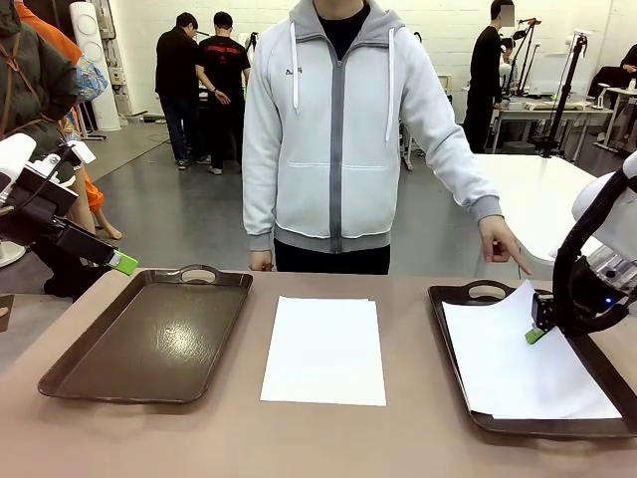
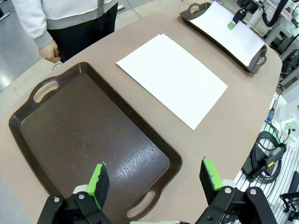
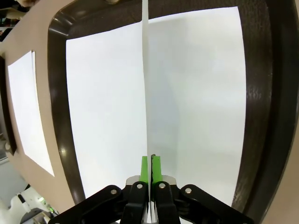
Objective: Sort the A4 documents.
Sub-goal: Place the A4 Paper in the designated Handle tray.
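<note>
Our right gripper (image 1: 537, 334) is pressed together on the edge of a sheet (image 1: 518, 368) over the right tray (image 1: 458, 294). From the right wrist the green pads (image 3: 156, 168) pinch that sheet (image 3: 145, 70), which we see edge-on as a thin white line running up the picture. White paper (image 3: 107, 102) covers the tray (image 3: 271, 93) floor on both sides of the line; we cannot tell how many sheets lie there. In the front view the sheet's far corner is lifted off the tray by the gripper, and the rest lies flat inside. More sheets (image 1: 323, 349) lie on the table (image 1: 408, 438) between the two trays, one slightly offset under the top one. The left tray (image 1: 149, 349) holds nothing. Our left gripper (image 1: 124, 263) hangs above the left tray's near end with its jaws spread wide; from the left wrist its pads (image 2: 99, 179) stand well apart over the tray (image 2: 84, 135). A person stands at the far side, one hand (image 1: 503, 244) pointing a finger down just behind the right tray's handle.
</note>
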`<state>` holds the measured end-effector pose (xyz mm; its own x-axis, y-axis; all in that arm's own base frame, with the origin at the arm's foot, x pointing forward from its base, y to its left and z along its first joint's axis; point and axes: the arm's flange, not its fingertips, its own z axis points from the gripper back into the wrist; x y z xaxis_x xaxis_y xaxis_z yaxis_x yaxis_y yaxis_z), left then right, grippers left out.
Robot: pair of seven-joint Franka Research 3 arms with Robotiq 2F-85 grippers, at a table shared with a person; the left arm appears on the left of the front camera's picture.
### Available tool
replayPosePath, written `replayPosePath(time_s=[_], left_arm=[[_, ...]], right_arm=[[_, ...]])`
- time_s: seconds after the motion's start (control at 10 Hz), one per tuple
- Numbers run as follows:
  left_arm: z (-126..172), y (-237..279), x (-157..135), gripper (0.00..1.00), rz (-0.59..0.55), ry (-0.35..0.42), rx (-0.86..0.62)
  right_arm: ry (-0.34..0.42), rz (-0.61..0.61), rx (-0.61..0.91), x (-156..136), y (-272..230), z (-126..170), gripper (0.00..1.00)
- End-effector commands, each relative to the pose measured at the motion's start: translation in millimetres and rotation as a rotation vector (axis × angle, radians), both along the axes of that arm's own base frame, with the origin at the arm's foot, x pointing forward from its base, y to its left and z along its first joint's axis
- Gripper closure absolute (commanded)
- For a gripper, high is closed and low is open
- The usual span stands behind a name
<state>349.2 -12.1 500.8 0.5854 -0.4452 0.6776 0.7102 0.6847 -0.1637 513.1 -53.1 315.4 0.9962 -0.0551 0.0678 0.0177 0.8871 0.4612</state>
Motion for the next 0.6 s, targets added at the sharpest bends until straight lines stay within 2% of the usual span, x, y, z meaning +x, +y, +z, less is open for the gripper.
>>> replayPosePath(time_s=[0.0,0.5], left_arm=[[-2,2,1,0.0,-0.018,-0.007,-0.012],[-2,2,1,0.0,-0.018,-0.007,-0.012]], right_arm=[[-0.014,0.014,0.009,6,-8,-4,0.99],[-0.045,0.069,-0.008,13,-1,0,0.99]])
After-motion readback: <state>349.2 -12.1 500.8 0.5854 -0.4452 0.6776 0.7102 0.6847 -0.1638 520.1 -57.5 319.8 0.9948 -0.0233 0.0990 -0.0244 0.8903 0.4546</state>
